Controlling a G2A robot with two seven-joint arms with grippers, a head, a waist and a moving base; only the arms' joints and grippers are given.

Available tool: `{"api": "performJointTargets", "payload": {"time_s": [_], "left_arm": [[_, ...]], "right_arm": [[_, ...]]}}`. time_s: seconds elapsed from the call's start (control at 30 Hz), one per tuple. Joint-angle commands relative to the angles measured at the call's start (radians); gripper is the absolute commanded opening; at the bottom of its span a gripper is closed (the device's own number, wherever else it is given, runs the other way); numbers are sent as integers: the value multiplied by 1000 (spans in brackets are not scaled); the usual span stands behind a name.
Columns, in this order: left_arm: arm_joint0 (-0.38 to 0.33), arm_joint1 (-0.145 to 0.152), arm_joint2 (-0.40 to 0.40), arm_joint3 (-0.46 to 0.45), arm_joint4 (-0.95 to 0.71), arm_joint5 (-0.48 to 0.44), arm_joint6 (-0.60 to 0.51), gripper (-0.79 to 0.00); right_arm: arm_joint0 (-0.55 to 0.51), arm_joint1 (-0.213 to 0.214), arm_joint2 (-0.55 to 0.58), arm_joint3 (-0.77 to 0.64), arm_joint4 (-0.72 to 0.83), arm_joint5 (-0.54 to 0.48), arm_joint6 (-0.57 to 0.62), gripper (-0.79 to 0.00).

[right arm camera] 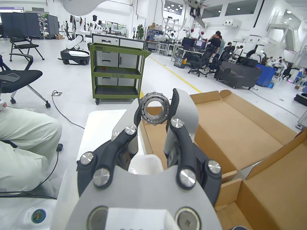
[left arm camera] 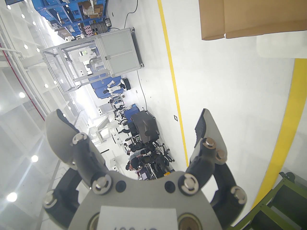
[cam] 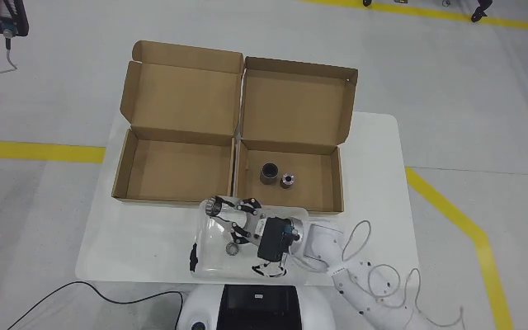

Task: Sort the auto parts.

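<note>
On the white table (cam: pixel 379 165), the right cardboard box (cam: pixel 330 177) holds a dark ring (cam: pixel 269 173) and a small coupling (cam: pixel 287 180), near a clear tray (cam: pixel 210 262). The left gripper (left arm camera: pixel 130 112) hangs empty, fingers spread. The right gripper (right arm camera: pixel 156 101) pinches a roller bearing (right arm camera: pixel 153 120) just beside the left cardboard box (right arm camera: pixel 239 125).

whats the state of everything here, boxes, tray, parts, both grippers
left box, open, empty
right box, open, two parts inside
clear tray, holds a part
bearing, held upright between fingers
right gripper, shut on bearing
left gripper, open, empty
</note>
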Motion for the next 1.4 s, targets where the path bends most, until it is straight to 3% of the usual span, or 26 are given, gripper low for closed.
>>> {"api": "performJointTargets", "payload": {"time_s": [0.0, 0.33, 0.6, 0.87, 1.37], "left_arm": [[0, 0, 0, 0, 0, 0, 0, 0], [0, 0, 0, 0, 0, 0, 0, 0], [0, 0, 0, 0, 0, 0, 0, 0], [0, 0, 0, 0, 0, 0, 0, 0], [0, 0, 0, 0, 0, 0, 0, 0]], "right_arm": [[16, -1, 8, -25, -4, 2, 12, -785], [114, -10, 47, -145, 14, -2, 63, -785], [192, -36, 28, -129, 48, 65, 13, -785], [188, -54, -15, -100, 15, 147, -39, -785], [186, -60, 13, -65, 7, 126, -78, -785]]}}
